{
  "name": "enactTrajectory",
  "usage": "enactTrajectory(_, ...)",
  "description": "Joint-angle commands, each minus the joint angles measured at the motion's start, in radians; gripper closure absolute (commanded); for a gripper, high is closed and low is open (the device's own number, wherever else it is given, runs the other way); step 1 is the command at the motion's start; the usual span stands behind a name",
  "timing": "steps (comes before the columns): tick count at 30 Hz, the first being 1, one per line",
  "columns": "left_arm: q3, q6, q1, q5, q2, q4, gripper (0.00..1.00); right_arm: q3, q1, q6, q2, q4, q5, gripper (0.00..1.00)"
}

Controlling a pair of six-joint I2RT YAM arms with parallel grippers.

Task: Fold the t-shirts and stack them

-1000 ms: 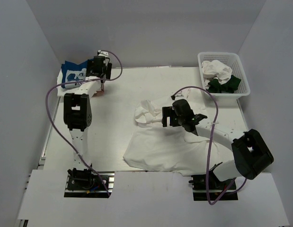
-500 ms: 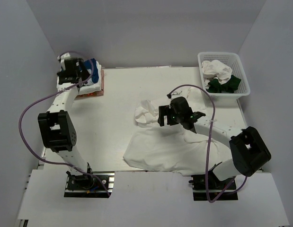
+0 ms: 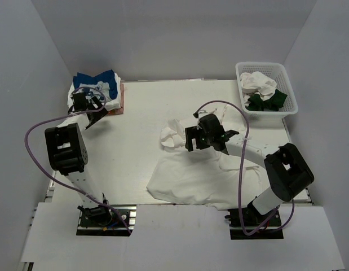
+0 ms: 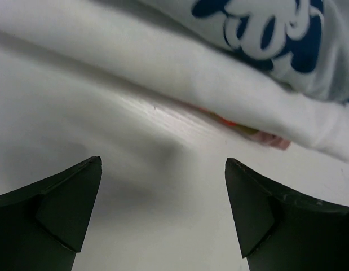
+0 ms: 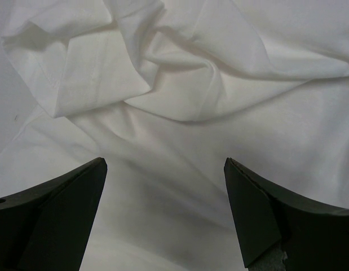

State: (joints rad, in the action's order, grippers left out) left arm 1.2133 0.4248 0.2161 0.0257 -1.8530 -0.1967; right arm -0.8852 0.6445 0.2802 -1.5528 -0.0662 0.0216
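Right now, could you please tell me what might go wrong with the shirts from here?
The white t-shirt lies bunched beneath the right gripper, jaws open; closing there may pinch several layers and drag it askew. The left gripper, jaws open and empty, sits low beside the folded stack; a sideways move could snag its edge.

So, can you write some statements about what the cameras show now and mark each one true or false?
1. The left gripper and the right gripper are both open and hold nothing. True.
2. The basket is empty. False: it holds white and dark green cloth.
3. The right gripper hangs over the crumpled white shirt. True.
4. The blue shirt lies in the middle of the table. False: it lies at the far left corner, close to the left gripper.
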Motion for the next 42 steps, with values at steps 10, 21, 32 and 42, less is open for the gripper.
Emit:
enactTrajectory(10, 0.17, -0.06, 0.065, -0.02, -0.196, 0.123, 0.02, -0.031, 0.0, -0.039, 0.085, 0.005, 0.078, 0.1)
enactTrajectory(21, 0.517, -0.136, 0.109, 0.026, -0.409, -0.033, 0.02, -0.006, 0.001, -0.038, 0.103, -0.032, 0.124, 0.1)
enactTrajectory(32, 0.284, -0.109, 0.098, -0.026, -0.2, 0.062, 0.02, -0.011, 0.0, -0.02, 0.112, -0.038, 0.136, 0.1)
enactTrajectory(42, -0.154, 0.154, 0.011, -0.266, 0.305, 0.032, 0.04, 0.055, -0.023, 0.151, 0.286, -0.063, 0.233, 0.1)
